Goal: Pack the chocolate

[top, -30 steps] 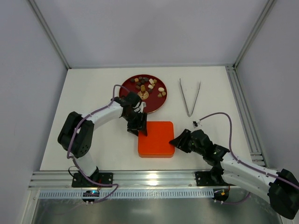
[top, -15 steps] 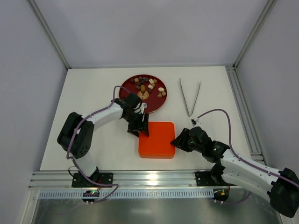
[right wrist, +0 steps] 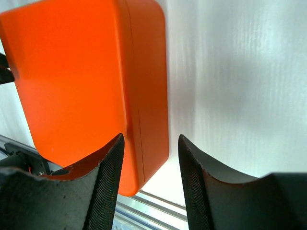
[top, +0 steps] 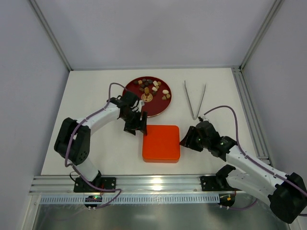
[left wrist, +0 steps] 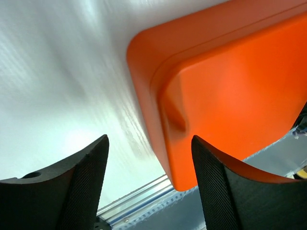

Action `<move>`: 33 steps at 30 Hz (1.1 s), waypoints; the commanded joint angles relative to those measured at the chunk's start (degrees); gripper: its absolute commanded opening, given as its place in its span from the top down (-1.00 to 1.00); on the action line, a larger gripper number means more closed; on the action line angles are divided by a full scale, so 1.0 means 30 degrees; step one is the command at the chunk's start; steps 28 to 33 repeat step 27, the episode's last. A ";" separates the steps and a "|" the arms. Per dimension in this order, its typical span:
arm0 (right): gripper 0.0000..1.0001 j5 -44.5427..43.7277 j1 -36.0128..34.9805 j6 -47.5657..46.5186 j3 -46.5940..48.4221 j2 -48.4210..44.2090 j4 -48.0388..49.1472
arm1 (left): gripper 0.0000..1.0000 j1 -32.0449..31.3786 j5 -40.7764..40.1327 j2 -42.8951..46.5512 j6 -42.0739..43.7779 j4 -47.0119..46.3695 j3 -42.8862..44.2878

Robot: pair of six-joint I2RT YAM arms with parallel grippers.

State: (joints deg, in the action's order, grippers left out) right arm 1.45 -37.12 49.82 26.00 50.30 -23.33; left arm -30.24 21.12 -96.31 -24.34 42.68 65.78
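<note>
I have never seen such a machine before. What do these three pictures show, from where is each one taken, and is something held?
Two robot arms are bolted at the near edge of a white table. The overhead picture comes from a fixed camera above and behind them. The other two come from small cameras on the wrists, so the dark shapes at the bottom are each claw's own fingers.

On the table lie a closed orange box, a dark red plate with small chocolate pieces, and metal tweezers.

The left claw and the right claw are both open beside the box's corners. Neither holds anything.
</note>
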 commanded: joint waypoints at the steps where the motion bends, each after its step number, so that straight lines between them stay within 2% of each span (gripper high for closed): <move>1: -0.05 0.0716 0.0947 -0.1606 0.1965 -0.0010 -0.1158 | -0.37 0.0470 -0.0742 0.1487 0.0847 0.0890 0.1304; 5: -0.25 0.0659 0.1388 -0.2953 0.4190 0.0195 -0.1712 | -0.38 0.0470 -0.1093 0.3211 0.0759 0.1243 0.1862; 6: -0.41 0.0310 0.1446 -0.3245 0.4717 0.0224 -0.1918 | -0.38 0.0499 -0.1239 0.3536 0.0701 0.1244 0.1921; 9: -0.63 -0.1266 0.1447 -0.4067 0.6768 -0.0068 -0.2475 | -0.39 0.0500 -0.1619 0.5030 0.0467 0.1244 0.1921; 13: -0.80 -0.2736 0.1476 -0.4916 0.9198 -0.0449 -0.3149 | -0.40 0.0500 -0.2087 0.6788 0.0232 0.1417 0.2330; 17: -0.92 -0.3968 0.1476 -0.5504 1.0229 -0.0829 -0.4114 | -0.42 0.0500 -0.2705 0.8487 0.0174 0.1975 0.2800; 23: -0.99 -0.4557 0.1476 -0.5504 1.0085 -0.1679 -0.4499 | -0.43 0.0500 -0.3087 1.0423 -0.0207 0.2151 0.2361; 33: -0.99 -0.4819 0.1476 -0.5563 0.9732 -0.1973 -0.4439 | -0.43 0.0499 -0.2940 1.0659 -0.0383 0.2152 0.2449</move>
